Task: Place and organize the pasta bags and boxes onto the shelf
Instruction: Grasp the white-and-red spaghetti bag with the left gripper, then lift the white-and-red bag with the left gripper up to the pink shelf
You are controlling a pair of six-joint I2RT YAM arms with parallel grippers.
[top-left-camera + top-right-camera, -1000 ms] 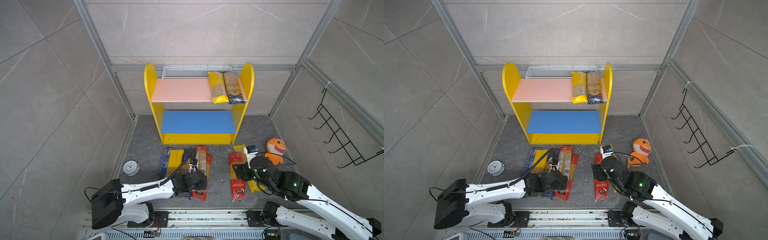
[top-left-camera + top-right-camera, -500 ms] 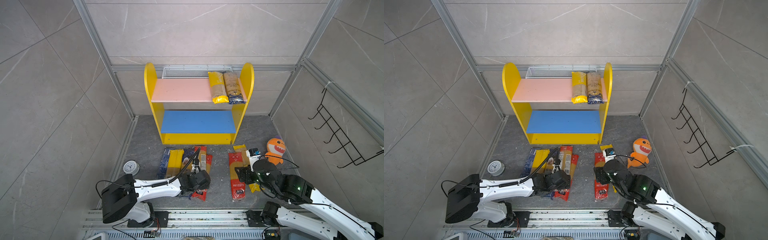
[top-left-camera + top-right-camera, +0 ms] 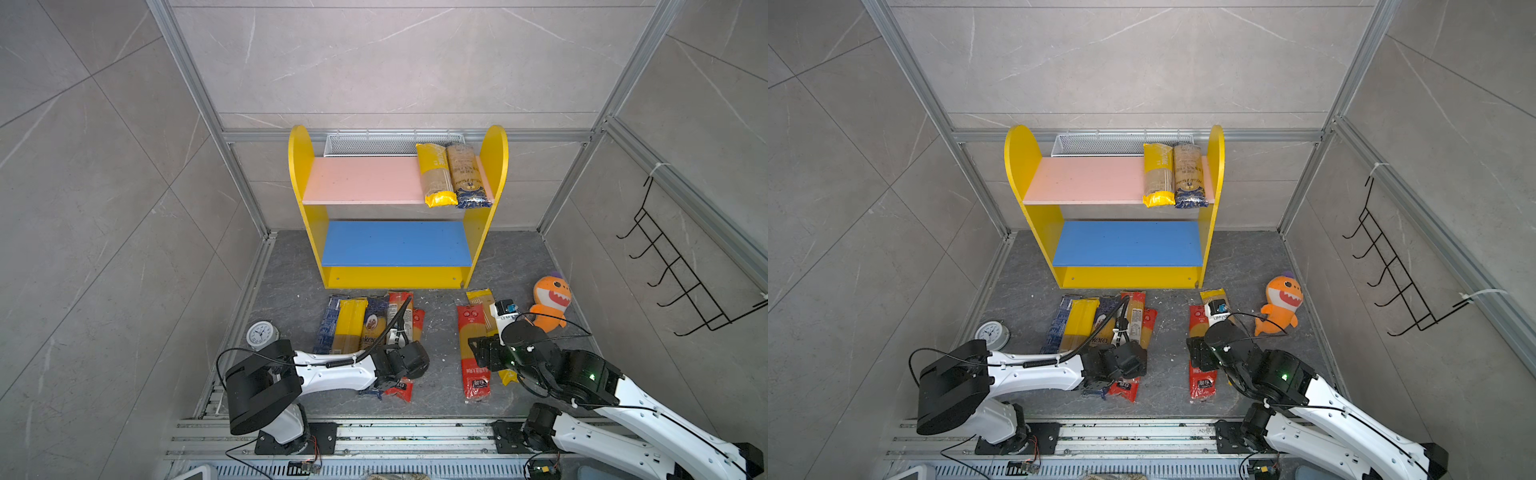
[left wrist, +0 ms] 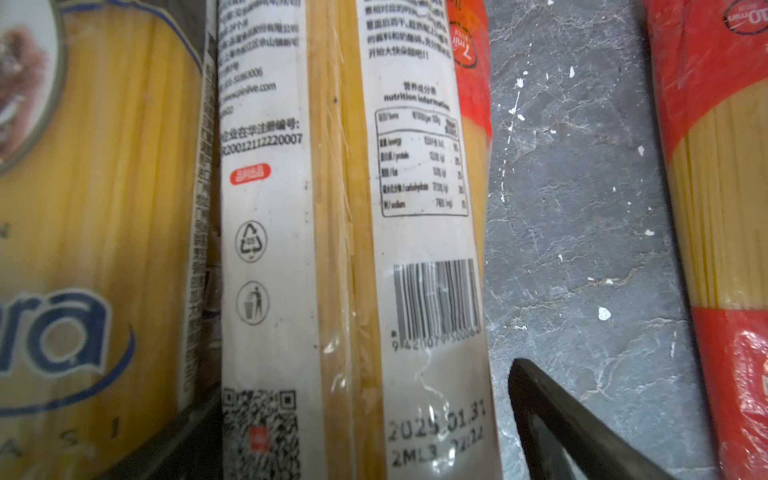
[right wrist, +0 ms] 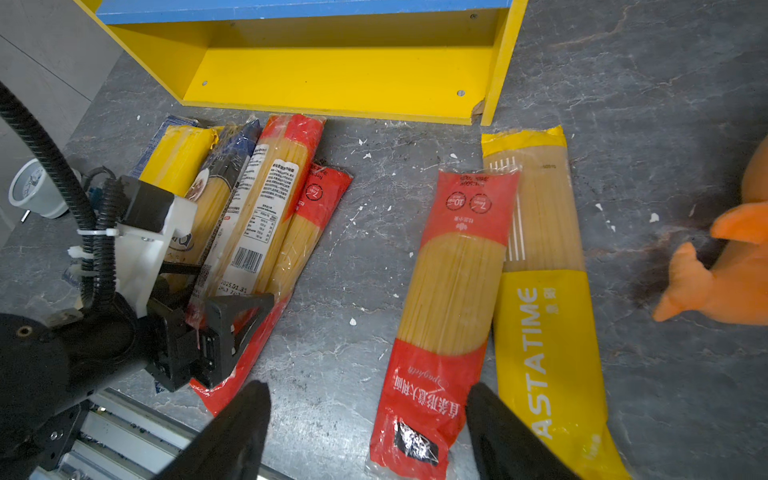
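Pick-up step — my left gripper [image 4: 353, 399] straddles the white-labelled clear spaghetti bag [image 4: 345, 187] before the yellow-sided two-tier shelf [image 3: 494, 158], fingers wide. Right gripper [image 5: 368, 388] gapes over the red-ended clear spaghetti bag [image 5: 453, 286] — I'd close next.

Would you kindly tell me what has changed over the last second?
The left gripper slid slightly right in both top views, open astride the white-labelled pack. The right gripper eased back slightly over the red pack, open. The packs and shelf stayed put.
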